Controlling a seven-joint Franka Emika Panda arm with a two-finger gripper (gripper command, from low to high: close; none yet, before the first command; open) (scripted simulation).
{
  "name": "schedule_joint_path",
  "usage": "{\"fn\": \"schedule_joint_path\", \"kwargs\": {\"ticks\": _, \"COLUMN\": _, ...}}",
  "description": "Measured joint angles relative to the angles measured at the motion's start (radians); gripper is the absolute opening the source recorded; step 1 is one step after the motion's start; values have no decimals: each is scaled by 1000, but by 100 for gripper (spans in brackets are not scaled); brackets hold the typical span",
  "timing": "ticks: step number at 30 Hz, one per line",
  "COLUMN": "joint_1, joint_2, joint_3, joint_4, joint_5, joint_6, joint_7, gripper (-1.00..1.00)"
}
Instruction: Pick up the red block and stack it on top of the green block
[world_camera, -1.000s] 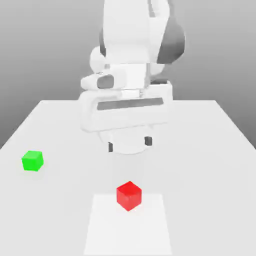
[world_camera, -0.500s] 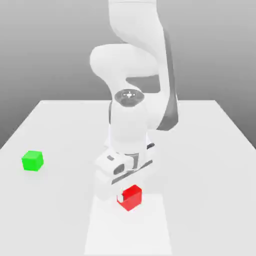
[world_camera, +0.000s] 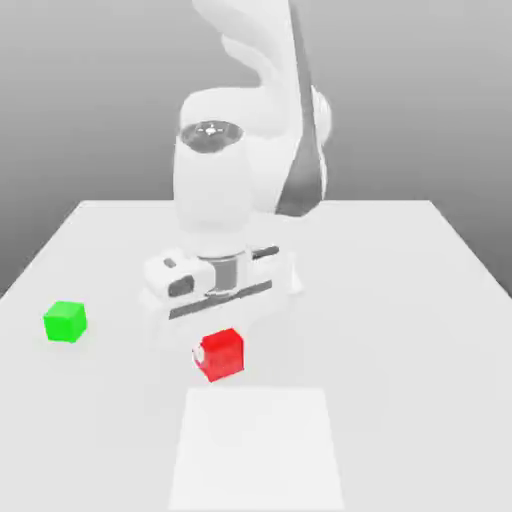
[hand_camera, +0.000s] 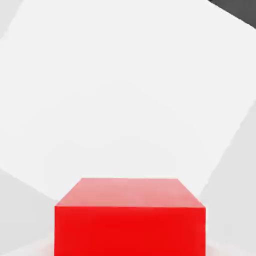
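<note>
Gripper (world_camera: 220, 352) clamped on red block (world_camera: 221, 354), lifted clear of table (world_camera: 400, 300) for carrying. Held well to exterior view's right of green block (world_camera: 65, 321), the stacking target.

A bright red block (world_camera: 221, 354) hangs beneath the white arm (world_camera: 225, 190), whose joints carry dark grey bands. A vivid green block (world_camera: 65, 321) sits at nine o'clock on the pale grey worktop (world_camera: 420, 300), which bears a lighter white square patch (world_camera: 258, 450) at six o'clock.
</note>
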Motion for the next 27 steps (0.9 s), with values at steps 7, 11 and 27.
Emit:
{"fn": "schedule_joint_path", "kwargs": {"ticks": 7, "joint_1": -267, "joint_2": -38, "joint_3": -171, "joint_4": 30, "joint_5": -78, "joint_6": -60, "joint_7": 127, "gripper": -100}}
{"fn": "schedule_joint_path", "kwargs": {"ticks": 11, "joint_1": -422, "joint_2": -58, "joint_3": -267, "joint_4": 46, "joint_5": -119, "joint_6": -94, "joint_7": 198, "gripper": -100}}
{"fn": "schedule_joint_path", "kwargs": {"ticks": 27, "joint_1": -486, "joint_2": 218, "joint_3": -283, "joint_4": 68, "joint_5": 273, "joint_6": 129, "joint_7": -46, "gripper": 100}}
